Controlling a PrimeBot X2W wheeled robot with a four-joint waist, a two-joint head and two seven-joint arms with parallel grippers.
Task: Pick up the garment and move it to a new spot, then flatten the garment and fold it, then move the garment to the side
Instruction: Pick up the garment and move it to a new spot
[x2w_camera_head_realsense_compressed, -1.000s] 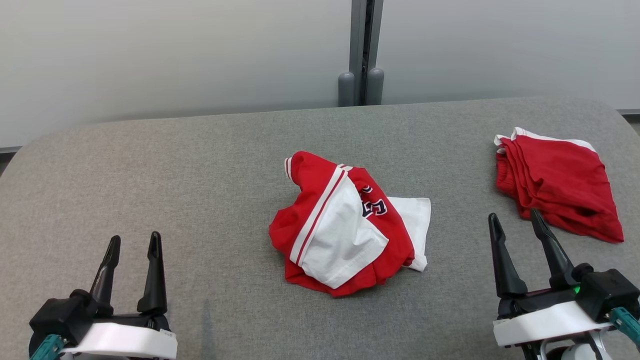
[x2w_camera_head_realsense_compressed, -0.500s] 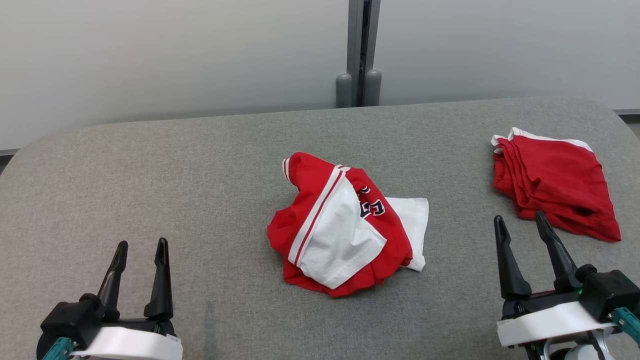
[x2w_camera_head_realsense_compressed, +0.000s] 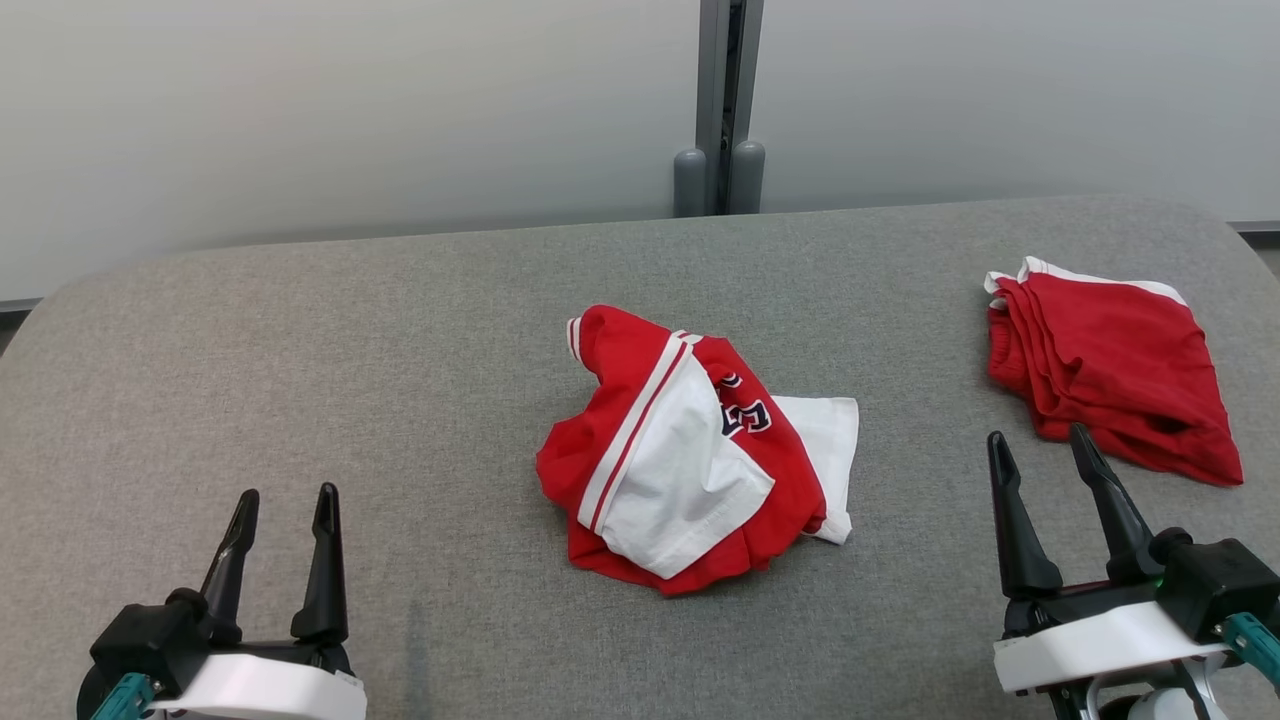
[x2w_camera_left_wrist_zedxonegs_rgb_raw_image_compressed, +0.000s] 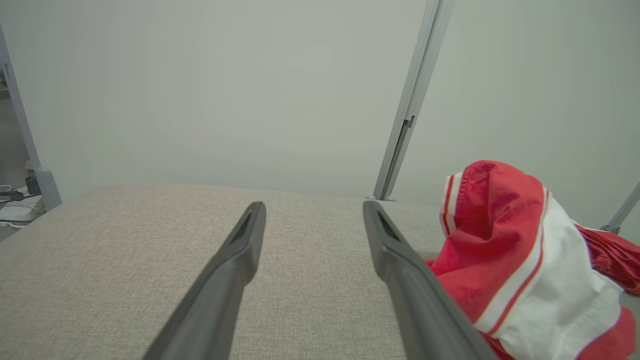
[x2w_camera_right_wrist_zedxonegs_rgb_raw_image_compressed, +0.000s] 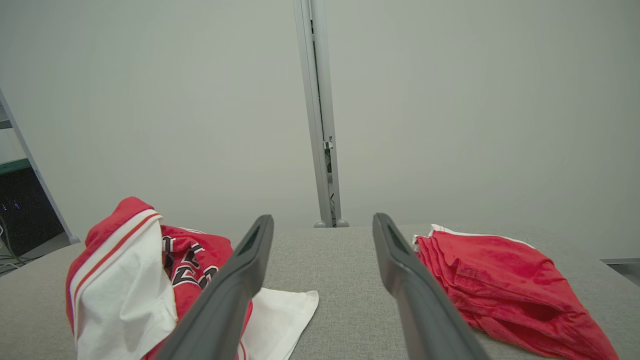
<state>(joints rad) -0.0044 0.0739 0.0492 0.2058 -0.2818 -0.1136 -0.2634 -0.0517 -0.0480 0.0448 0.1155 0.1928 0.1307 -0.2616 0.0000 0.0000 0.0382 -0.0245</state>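
- I see the grey padded table (x2w_camera_head_realsense_compressed: 300, 350) with both far corners rounded. Its far edge runs along a pale wall.
- The crumpled garment (x2w_camera_head_realsense_compressed: 690, 450), red and white, lies at the middle of the table, well apart from every edge.
- The folded red garment (x2w_camera_head_realsense_compressed: 1110, 375) lies at the far right, near the right edge.
- The left gripper (x2w_camera_head_realsense_compressed: 287, 493) stands at the near left with its fingers spread, holding nothing. Bare fabric lies between it and the crumpled garment.
- The right gripper (x2w_camera_head_realsense_compressed: 1036, 434) stands at the near right with its fingers spread, holding nothing. Its outer fingertip is just beside the near hem of the folded red garment.
- I count two garments, two grippers and one grey wall post (x2w_camera_head_realsense_compressed: 722, 100) behind the table.
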